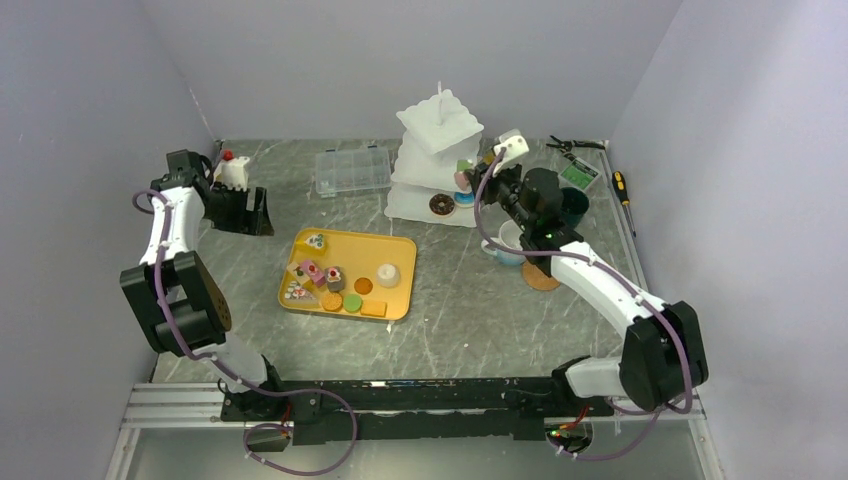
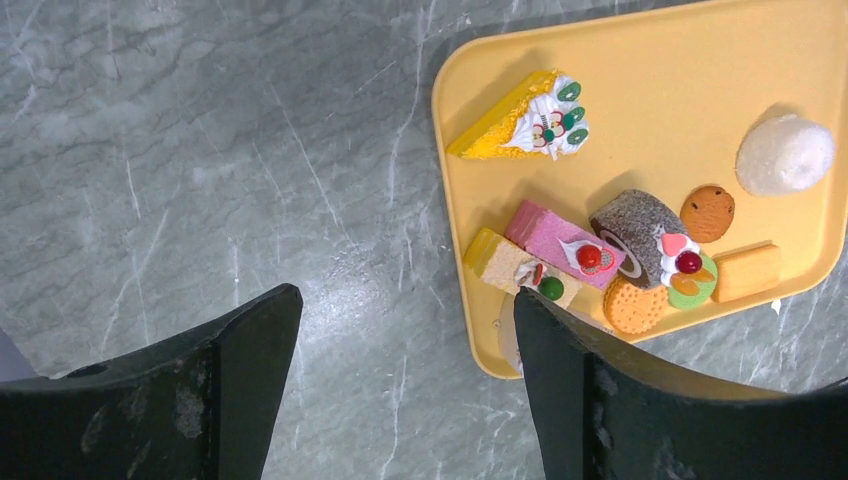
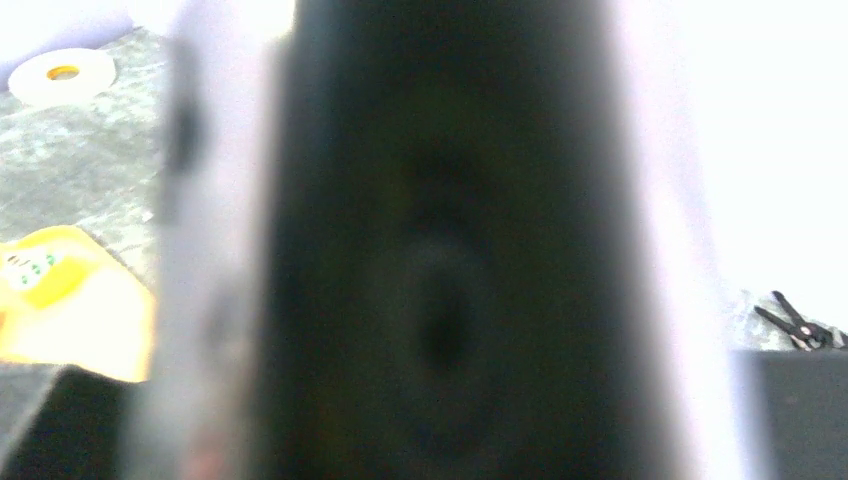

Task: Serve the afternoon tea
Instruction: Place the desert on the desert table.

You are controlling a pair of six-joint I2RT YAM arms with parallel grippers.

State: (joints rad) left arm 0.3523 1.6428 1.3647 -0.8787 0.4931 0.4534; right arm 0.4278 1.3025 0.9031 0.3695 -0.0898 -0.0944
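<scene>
The white stand is at the back of the table, and it has only a few treats on it. You can see a brown donut and a small blue treat on the bottom plate, and a pink and green cake just above them. The top plate looks bare.

Most of the treats are not served yet. They sit on the yellow tray in the middle of the table: a yellow cake slice, a pink slice, a roll cake, a white round cake and some biscuits.

The white mug stands near the stand, just beside a cork coaster, and it does not look like it is on the coaster. The dark-green mug is behind the right arm — you cannot see what is under it.

Your left gripper is above the bare table next to the tray, with its jaws wide apart and nothing in them. Your right gripper is up close to the stand, but its own camera shows only a dark blur — so I cannot tell if it is holding something.

So you are near the start: a few treats are up, and many treats and the mugs are left to do.
</scene>
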